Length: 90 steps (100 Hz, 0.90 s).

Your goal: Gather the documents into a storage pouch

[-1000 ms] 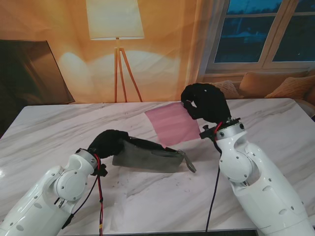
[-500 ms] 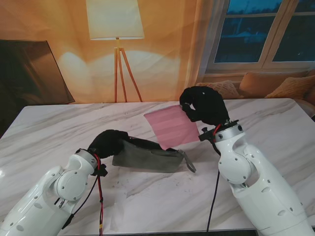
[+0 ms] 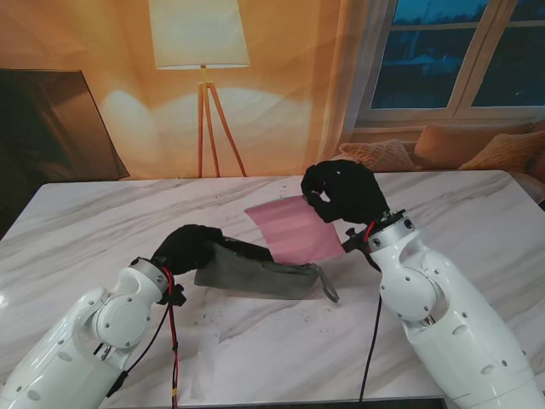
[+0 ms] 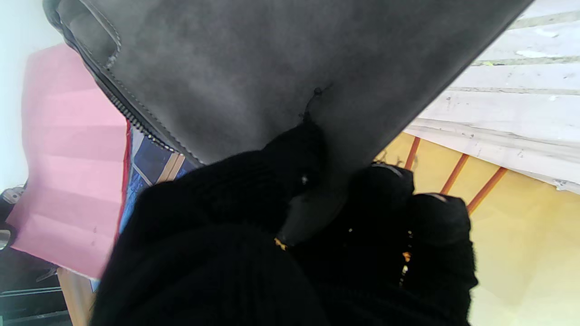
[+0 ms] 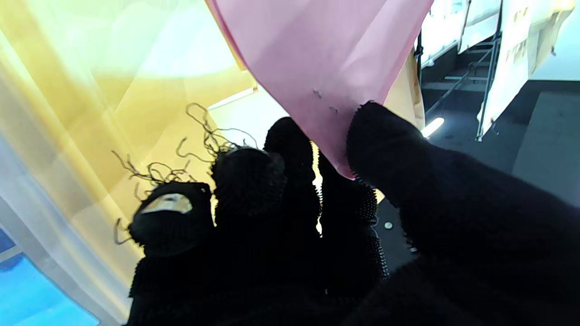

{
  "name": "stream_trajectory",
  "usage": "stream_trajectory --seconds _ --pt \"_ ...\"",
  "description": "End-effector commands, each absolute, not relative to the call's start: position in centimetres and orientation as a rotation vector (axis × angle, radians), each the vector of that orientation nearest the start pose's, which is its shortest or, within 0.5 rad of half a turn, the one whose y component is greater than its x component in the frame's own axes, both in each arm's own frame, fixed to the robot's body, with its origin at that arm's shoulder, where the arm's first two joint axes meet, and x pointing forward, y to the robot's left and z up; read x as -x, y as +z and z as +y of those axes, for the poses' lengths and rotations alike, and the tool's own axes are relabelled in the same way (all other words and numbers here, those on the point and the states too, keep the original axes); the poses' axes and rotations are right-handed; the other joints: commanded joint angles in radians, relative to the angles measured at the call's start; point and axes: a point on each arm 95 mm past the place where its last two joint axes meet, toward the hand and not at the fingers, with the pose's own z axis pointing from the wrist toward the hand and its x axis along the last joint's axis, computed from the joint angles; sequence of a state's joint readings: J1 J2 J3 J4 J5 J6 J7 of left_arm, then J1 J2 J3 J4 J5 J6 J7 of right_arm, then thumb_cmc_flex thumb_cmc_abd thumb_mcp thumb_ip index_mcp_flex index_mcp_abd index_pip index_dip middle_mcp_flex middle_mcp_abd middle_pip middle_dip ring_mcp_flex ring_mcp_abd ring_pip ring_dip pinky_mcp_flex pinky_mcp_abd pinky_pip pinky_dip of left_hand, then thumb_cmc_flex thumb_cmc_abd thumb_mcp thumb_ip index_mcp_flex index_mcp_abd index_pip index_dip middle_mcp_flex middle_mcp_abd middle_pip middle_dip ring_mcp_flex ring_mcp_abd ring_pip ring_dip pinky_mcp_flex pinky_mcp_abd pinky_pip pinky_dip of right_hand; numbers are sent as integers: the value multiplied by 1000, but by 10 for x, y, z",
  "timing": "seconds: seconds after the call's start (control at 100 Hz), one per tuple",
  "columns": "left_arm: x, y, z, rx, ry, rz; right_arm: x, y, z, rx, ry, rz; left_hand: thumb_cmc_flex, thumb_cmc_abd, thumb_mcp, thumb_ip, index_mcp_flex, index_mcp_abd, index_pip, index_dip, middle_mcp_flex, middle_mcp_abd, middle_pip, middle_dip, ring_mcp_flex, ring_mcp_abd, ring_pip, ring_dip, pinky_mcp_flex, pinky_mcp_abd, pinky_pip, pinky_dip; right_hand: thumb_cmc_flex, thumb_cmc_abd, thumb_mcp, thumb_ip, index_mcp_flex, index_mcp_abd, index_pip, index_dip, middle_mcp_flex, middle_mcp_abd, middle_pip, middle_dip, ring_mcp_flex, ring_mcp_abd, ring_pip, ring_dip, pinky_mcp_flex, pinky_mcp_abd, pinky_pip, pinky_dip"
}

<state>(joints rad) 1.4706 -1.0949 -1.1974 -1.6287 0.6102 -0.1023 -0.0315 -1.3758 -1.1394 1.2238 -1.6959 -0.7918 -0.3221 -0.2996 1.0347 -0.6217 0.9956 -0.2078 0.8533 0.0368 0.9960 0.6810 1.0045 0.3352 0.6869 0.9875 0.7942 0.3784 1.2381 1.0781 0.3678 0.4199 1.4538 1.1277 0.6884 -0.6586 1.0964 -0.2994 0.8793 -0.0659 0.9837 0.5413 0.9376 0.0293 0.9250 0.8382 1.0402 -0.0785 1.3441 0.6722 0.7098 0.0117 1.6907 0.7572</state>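
Observation:
A grey suede zip pouch [image 3: 255, 271] lies on the marble table [image 3: 85, 221], its far left corner raised. My left hand [image 3: 189, 247] in a black glove is shut on that corner; the left wrist view shows the pouch [image 4: 272, 68] pinched between the fingers [image 4: 299, 181]. A pink sheet of paper [image 3: 294, 228] hangs tilted over the pouch's far edge. My right hand [image 3: 341, 192] is shut on its far right corner, with the thumb and fingers [image 5: 389, 145] clamping the pink sheet [image 5: 317, 50]. The sheet's lower edge sits at the zip opening [image 4: 136, 122].
A strap with a metal end [image 3: 328, 285] sticks out from the pouch's right side. A thin clear sheet [image 3: 247, 358] lies on the table nearer to me. A floor lamp [image 3: 204, 51], a window and a sofa stand beyond the far edge.
My right hand has moved left and nearer to me with the pink sheet, tilting it down toward the pouch. The left hand and pouch have stayed put.

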Motion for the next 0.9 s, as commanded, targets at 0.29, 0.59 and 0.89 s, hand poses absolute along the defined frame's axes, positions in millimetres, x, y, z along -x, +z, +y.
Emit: stream_trajectory --seconds 0.29,0.59,0.89 --pt "-421 -273 -17 1384 -1867 1390 -428 -170 53 -764 2174 1191 14 39 33 0 38 48 89 13 68 20 84 18 47 50 42 9 -16 -46 0 22 27 33 33 26 44 -141 41 29 42 6 -7 8 12 -72 -7 9 10 -38 20 -10" --pt "-422 -273 -17 1373 -1876 1366 -429 -177 68 -774 2185 1279 24 40 20 -11 41 45 64 -25 58 18 53 0 26 62 14 0 -31 -48 -14 17 24 34 32 25 43 -138 36 28 45 4 -13 12 18 -77 -15 6 12 -38 16 -11" --pt "-423 -273 -19 1374 -1889 1355 -430 -174 74 -848 2167 1333 15 62 -12 -28 25 48 37 -92 42 16 19 -19 -4 70 -20 -17 -50 -55 -32 1 5 31 40 21 43 -121 32 22 56 17 -13 28 33 -73 -3 17 36 -28 22 -5"
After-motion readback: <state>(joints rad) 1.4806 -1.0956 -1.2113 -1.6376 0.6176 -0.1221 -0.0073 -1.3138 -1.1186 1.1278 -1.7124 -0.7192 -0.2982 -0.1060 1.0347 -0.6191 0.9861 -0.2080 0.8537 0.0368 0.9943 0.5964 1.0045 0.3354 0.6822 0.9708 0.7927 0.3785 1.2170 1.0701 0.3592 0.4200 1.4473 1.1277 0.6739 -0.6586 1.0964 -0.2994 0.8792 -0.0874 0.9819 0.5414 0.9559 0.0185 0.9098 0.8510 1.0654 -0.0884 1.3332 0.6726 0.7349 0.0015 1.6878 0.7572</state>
